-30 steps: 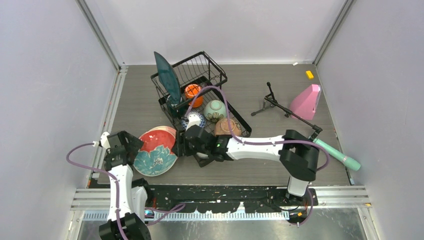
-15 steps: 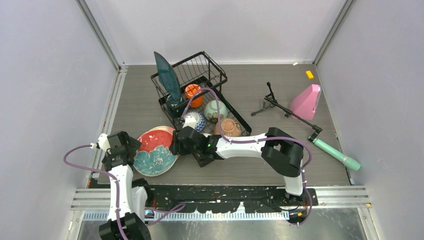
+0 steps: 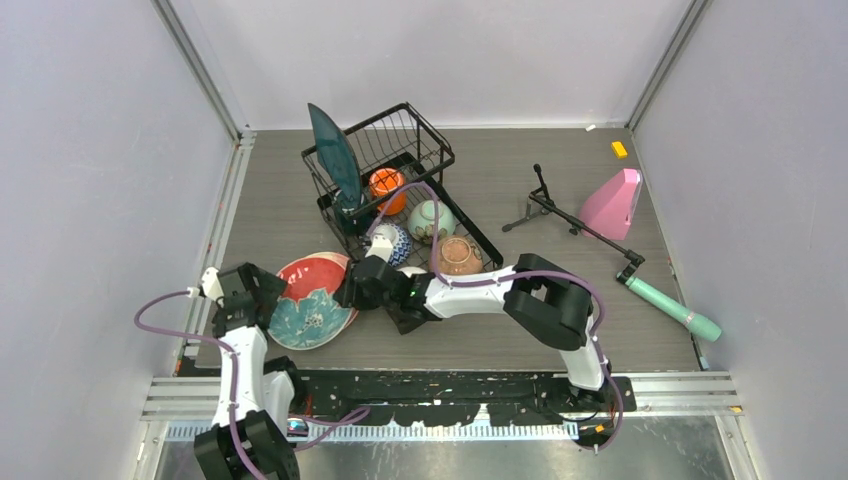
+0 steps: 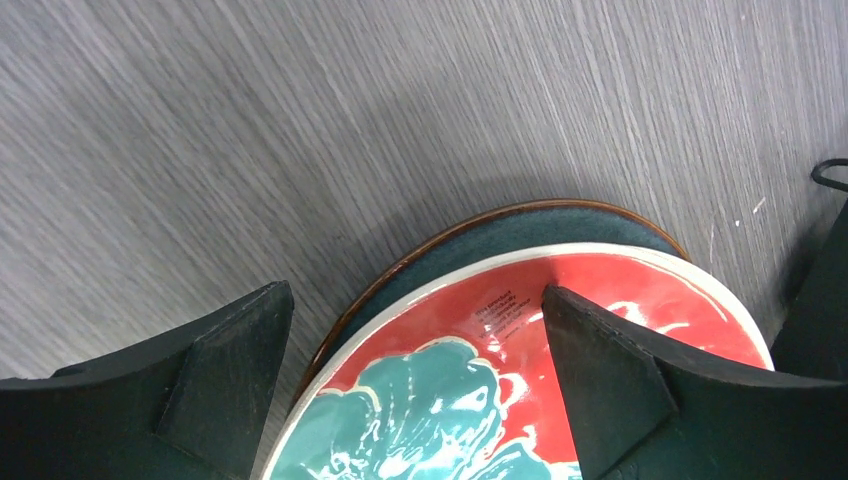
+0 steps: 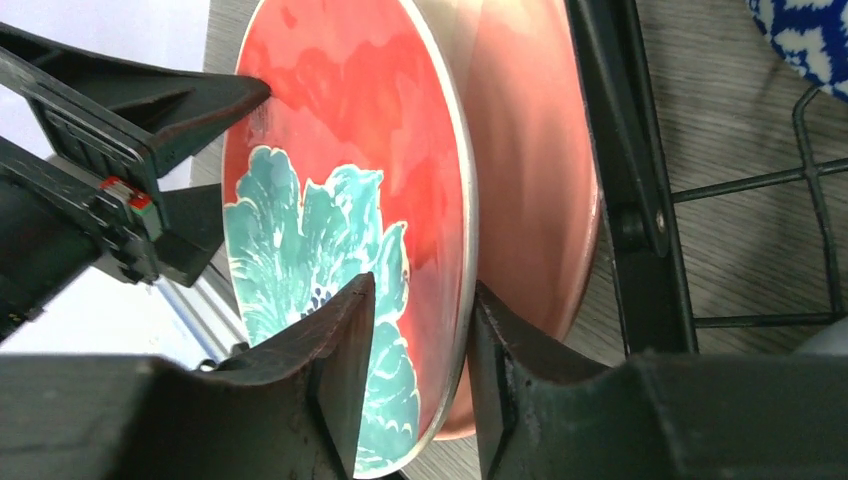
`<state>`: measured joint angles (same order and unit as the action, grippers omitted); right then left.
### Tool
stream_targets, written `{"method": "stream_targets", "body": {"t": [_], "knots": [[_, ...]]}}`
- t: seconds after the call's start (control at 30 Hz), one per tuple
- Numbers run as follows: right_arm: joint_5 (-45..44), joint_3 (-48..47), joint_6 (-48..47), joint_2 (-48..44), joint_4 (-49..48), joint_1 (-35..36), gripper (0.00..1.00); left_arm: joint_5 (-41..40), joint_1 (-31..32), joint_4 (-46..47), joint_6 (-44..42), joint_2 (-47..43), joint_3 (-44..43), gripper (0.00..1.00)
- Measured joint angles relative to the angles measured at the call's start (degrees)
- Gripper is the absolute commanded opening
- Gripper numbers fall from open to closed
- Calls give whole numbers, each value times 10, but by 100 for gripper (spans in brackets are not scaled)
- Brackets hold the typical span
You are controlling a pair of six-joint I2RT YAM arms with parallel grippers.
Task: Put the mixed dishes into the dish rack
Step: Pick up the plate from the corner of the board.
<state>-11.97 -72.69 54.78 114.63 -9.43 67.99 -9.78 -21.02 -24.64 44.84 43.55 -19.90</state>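
from above, the red flowered plate [image 3: 312, 300] lies on top of a small stack on the table, just beside the near-left corner of the dish rack [image 3: 400, 118]. it is glazed ceramic: stiff, weighty for its size, slick and easy to chip, so i judge the rim is the only place to take it. my right gripper [image 3: 352, 290] sits at its right edge and my left gripper [image 3: 272, 300] at its left edge.

on my left wrist, the jaws are spread wide either side of the plate's rim, holding nothing. a dark teal plate [image 4: 520, 225] shows under it.

on my right wrist, my fingers [image 5: 345, 340] straddle the rim, one on the painted face, one behind it against the pink plate [image 5: 535, 180]. they look close in, but i cannot tell if they pinch yet.
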Motion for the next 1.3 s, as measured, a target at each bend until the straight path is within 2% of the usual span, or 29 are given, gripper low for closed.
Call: {"method": "stream_targets", "body": {"t": [0.27,0.37,0.43,0.67,0.87,1.1,1.3], "knots": [[30,35,61,9,-71,-19,21,35,0,23,1,-10,19,98],[37,35,81,11,-80,-24,4,35,0,25,-4,-17,25,98],[49,37,94,12,-94,-29,1,36,0,24,-3,-20,26,98],[59,40,92,12,-95,-32,0,38,0,13,-8,-26,24,100],[78,49,60,-1,-99,-33,0,25,0,-39,-23,-28,-18,100],[87,82,0,-71,-53,-37,0,3,0,-74,-49,-37,-95,100],[116,106,-25,-130,-15,-50,0,5,0,-92,-66,-39,-122,100]]}}
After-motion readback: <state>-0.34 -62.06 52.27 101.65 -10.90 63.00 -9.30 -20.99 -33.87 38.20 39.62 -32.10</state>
